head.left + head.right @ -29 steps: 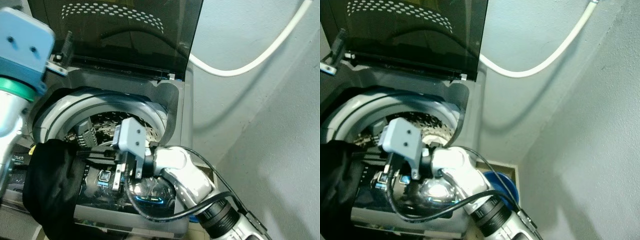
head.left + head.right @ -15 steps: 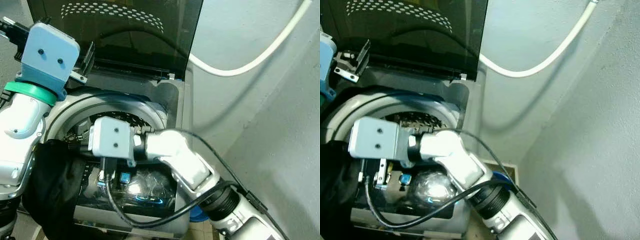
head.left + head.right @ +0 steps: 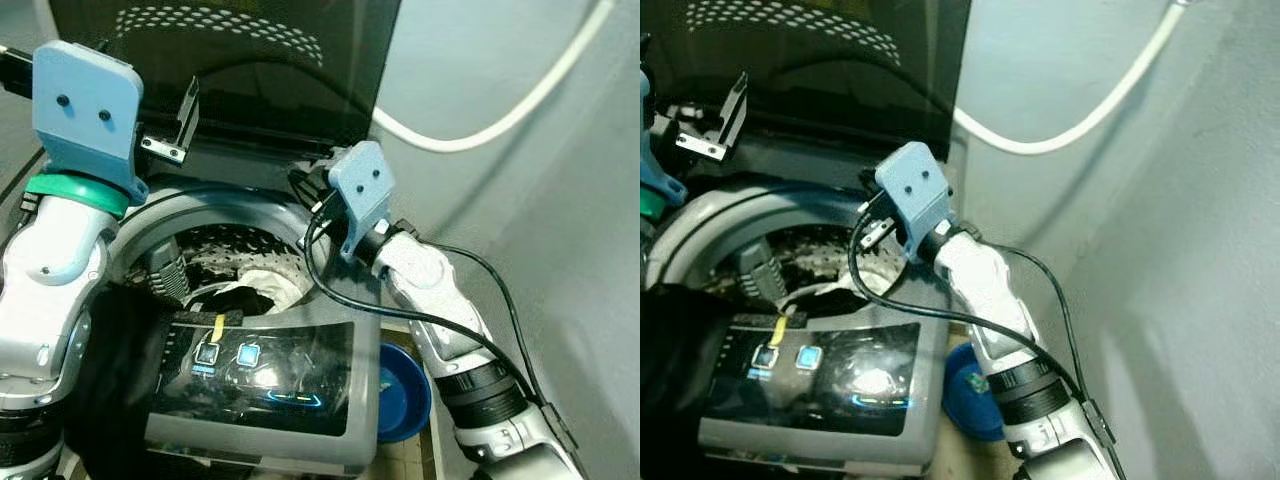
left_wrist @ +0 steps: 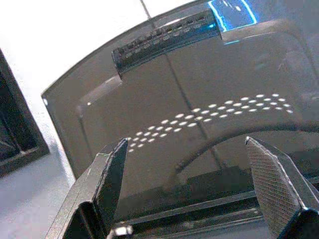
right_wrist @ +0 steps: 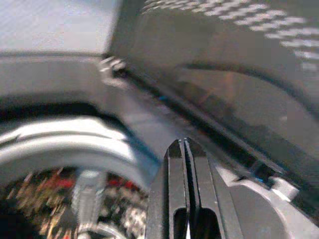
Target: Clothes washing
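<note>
The top-loading washing machine (image 3: 330, 300) stands with its dark tinted lid (image 3: 260, 70) raised. Inside the perforated drum (image 3: 235, 250) lies a white cloth (image 3: 262, 285). A black garment (image 3: 675, 350) hangs over the machine's front left edge. My left gripper (image 4: 187, 149) is open and empty, held high at the back left and facing the lid. My right gripper (image 5: 185, 147) is shut on nothing. It hovers over the back right rim near the lid hinge (image 3: 305, 185).
The glossy control panel (image 3: 260, 375) with lit blue buttons runs along the machine's front. A blue basin (image 3: 402, 392) sits on the floor at the right. A white hose (image 3: 500, 120) crosses the grey wall, which stands close on the right.
My right arm has risen from in front of the drum to the back right rim by the lid hinge. The control panel is now uncovered. The left arm has moved further into view.
</note>
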Tool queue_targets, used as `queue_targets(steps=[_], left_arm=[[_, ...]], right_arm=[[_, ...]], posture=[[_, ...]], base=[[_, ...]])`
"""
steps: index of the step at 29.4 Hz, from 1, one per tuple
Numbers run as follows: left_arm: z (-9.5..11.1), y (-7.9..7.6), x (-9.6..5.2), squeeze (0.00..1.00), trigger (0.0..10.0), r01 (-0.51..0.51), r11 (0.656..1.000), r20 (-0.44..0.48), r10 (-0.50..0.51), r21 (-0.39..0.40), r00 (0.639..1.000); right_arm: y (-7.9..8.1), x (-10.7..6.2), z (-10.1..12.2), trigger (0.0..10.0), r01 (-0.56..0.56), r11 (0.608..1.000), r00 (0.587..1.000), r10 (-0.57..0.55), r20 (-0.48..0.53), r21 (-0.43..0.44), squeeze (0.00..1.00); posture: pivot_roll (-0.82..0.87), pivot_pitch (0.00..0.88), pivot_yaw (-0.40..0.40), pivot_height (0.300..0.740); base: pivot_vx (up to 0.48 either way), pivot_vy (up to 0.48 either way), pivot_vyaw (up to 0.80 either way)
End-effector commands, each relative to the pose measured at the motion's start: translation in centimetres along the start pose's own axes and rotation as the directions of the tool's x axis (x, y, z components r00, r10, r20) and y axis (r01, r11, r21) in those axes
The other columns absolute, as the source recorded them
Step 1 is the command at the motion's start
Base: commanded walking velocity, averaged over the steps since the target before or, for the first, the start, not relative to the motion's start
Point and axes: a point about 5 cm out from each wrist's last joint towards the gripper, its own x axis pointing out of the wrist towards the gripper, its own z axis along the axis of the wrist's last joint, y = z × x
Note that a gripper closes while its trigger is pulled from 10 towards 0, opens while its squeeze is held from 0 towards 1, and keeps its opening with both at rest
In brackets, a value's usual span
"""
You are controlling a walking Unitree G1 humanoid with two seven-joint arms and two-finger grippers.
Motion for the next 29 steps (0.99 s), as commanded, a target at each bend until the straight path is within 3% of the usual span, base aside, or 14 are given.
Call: queue_targets(steps=[1, 5, 6, 8, 9, 29], left_arm=[[-1.1, -0.2, -0.2, 0.00, 10.0, -0.010, 0.996, -0.073, 0.004, -0.086, 0.997], [-1.1, -0.2, -0.2, 0.00, 10.0, -0.010, 0.996, -0.073, 0.004, -0.086, 0.997], [-1.9, -0.5, -0.2, 0.00, 10.0, -0.019, 0.990, -0.122, 0.001, -0.143, 0.993], [-1.9, -0.5, -0.2, 0.00, 10.0, -0.019, 0.990, -0.122, 0.001, -0.143, 0.993], [-2.6, -1.2, -0.2, 0.00, 10.0, -0.005, 0.982, -0.153, -0.025, -0.190, 0.988], [-2.9, -2.7, -0.1, 0.00, 10.0, 0.022, 0.970, -0.170, -0.065, -0.241, 0.983]], right_arm=[[-2.9, -0.9, 0.7, 10.0, 0.245, 0.967, 0.966, -0.249, 0.070, 0.067, 0.00], [-2.9, -0.9, 0.7, 10.0, 0.245, 0.967, 0.966, -0.249, 0.070, 0.067, 0.00], [-4.6, -1.7, 1.3, 10.0, 0.384, 0.915, 0.911, -0.397, 0.114, 0.122, 0.00], [-4.6, -1.7, 1.3, 10.0, 0.384, 0.915, 0.911, -0.397, 0.114, 0.122, 0.00], [-5.2, -2.2, 1.9, 10.0, 0.433, 0.889, 0.878, -0.454, 0.154, 0.150, 0.00], [-5.0, -2.6, 2.1, 10.0, 0.484, 0.859, 0.844, -0.509, 0.171, 0.169, 0.00]], posture=[[0.22, 0.050, -0.008, 0.740], [0.22, 0.050, -0.008, 0.740], [0.22, 0.047, -0.002, 0.740], [0.22, 0.047, -0.002, 0.740], [0.20, 0.038, 0.004, 0.740], [0.20, 0.031, -0.003, 0.740]], base=[[0.000, 0.000, 0.00], [0.000, 0.000, 0.00], [0.000, 0.000, 0.00], [0.000, 0.000, 0.00], [0.000, 0.000, 0.00], [0.000, 0.000, 0.00]])
